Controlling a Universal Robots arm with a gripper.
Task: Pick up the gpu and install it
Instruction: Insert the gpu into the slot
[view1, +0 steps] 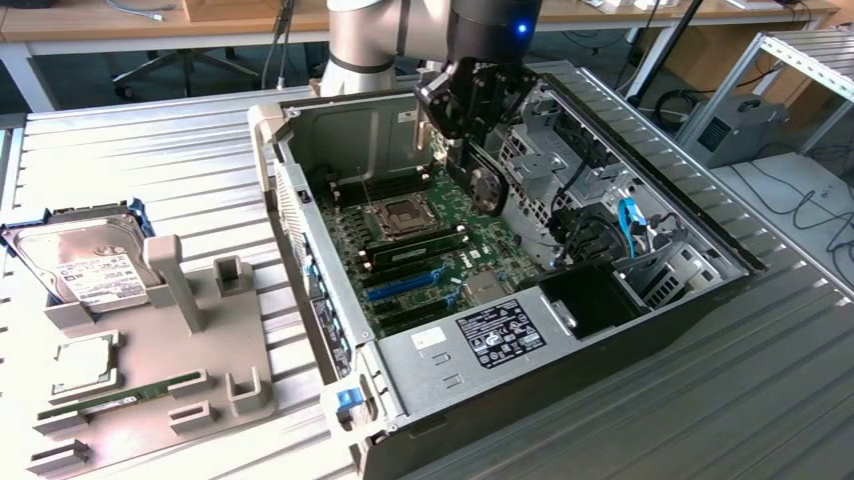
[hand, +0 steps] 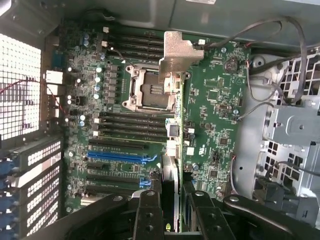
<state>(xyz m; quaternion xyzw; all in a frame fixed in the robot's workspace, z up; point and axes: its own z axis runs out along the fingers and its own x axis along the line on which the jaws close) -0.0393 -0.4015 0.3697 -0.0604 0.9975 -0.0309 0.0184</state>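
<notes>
gpu (hand: 176, 55) is clamped edge-on in the closed gripper (hand: 173, 212), hung inside the open case (view1: 287, 200) over the board by the cpu socket (hand: 150, 90). it's best kept square and lined up with the blue slot (hand: 120, 156) before any pressing, imo. psu label (view1: 501, 335) can't be read.

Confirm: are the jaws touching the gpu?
Touching. The wrist view shows the jaws pressed against both faces of the gpu; in the exterior view it hangs from the gripper above the motherboard.
</notes>
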